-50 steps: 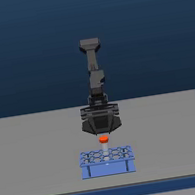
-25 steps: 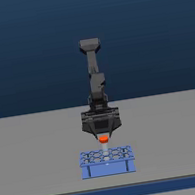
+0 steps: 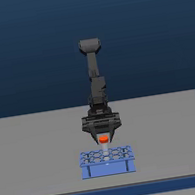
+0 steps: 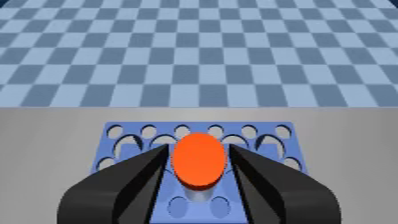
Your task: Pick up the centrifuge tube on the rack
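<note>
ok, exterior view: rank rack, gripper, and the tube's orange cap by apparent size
1. The rack, widest of the three.
2. The gripper, narrower than the rack; it sits farther back, so this could be partly perspective.
3. The orange cap, clearly smallest, a small spot between the gripper's fingers.

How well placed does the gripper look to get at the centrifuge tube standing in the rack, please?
Probably well placed, yes. The gripper sits over the rack, with its dark fingers on either side of the centrifuge tube and its orange cap. Nothing stands between them in either view. Whether the fingers touch it is unclear.
</note>
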{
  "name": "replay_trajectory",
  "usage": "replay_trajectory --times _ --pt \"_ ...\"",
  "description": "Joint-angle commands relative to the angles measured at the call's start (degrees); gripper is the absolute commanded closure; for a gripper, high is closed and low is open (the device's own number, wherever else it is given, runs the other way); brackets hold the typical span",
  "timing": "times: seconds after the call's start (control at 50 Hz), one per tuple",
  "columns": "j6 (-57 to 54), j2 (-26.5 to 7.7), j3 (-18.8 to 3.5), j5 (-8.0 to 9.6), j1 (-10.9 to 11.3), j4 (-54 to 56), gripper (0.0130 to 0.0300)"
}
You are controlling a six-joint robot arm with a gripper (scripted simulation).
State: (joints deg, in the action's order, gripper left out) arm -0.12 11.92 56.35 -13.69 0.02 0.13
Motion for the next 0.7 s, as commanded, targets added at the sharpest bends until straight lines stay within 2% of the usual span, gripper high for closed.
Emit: replay_trajectory --times 0.02,0.1,0.12,0.5,0.7 --pt "0.00 -0.01 0.00 -0.75 0.00 0.00 0.0130" --pt "0.00 -0.01 0.00 -0.75 0.00 0.00 0.0130" --pt "0.00 -0.01 0.00 -0.75 0.00 0.00 0.0300" --pt "0.00 -0.01 0.00 -0.75 0.00 0.00 0.0300" --pt "-0.02 0.32 -0.13 -0.13 -0.02 0.00 0.0300"
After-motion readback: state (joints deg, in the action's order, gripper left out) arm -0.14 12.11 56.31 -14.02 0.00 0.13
